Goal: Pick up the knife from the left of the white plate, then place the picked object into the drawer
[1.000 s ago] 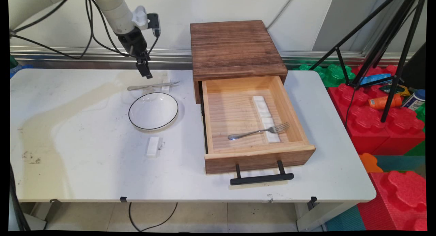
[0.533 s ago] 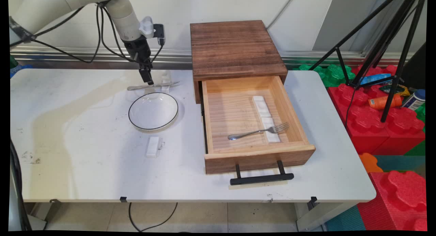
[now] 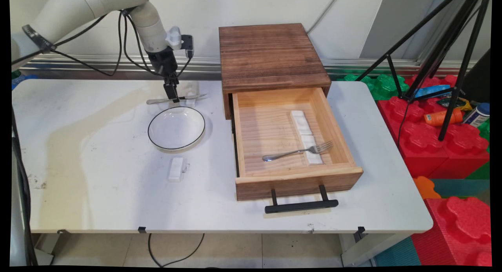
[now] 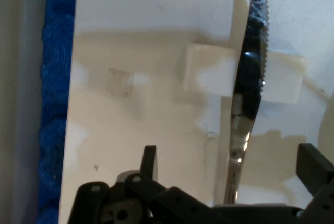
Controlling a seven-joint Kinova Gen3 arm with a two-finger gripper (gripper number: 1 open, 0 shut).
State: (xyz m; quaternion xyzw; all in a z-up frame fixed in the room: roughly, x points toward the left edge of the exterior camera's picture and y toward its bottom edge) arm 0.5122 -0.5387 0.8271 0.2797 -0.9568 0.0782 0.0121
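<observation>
Tool [image 3: 172, 100] is down right at the knife [image 3: 176, 99], w/ its two fingers [image 4: 148, 162] spread wide, one on each side of the knife's handle and not closed on it. From the hand cam the knife [image 4: 245, 114] runs up between the fingers, serrated blade pointing away, and its blade lies across a small white block [image 4: 209, 70], a rest of some kind.

Using the white bowl [image 3: 176, 127] w/ the black rim as the landmark: the knife sits just behind it, lying crosswise on the surface [image 3: 98, 154], blade end toward the wooden box [image 3: 270, 56]. Another small white block [image 3: 175, 168] lies a bit in front of the bowl.

To the right of the bowl, the box's drawer [image 3: 292, 146] is pulled open, black handle facing the near edge. Inside there's a fork [image 3: 298, 151] w/ its tines resting on a white strip [image 3: 306, 136] along the drawer's right half.
</observation>
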